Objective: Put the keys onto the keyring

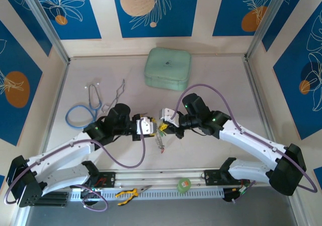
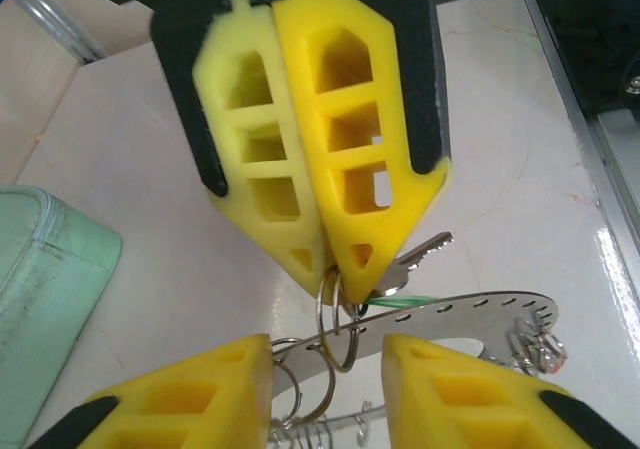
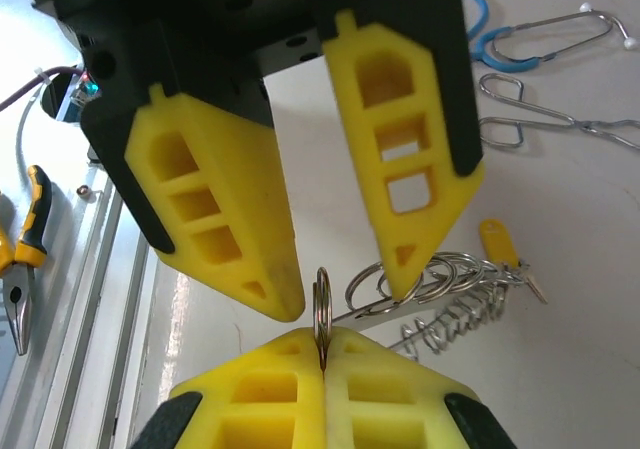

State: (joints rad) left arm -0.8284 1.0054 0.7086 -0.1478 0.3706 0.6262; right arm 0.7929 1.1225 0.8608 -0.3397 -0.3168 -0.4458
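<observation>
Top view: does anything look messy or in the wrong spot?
Nothing spilled or broken. The yellow-handled pliers and green tape roll lie on the rail at the near edge, not on the table, so they look misplaced.

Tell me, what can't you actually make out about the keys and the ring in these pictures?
- Top external: the keys are too small to count or tell apart.
- Left wrist: the key has its head hidden behind the right gripper.
- Right wrist: the keyring has its lower part buried between that gripper's shut fingers.
</observation>
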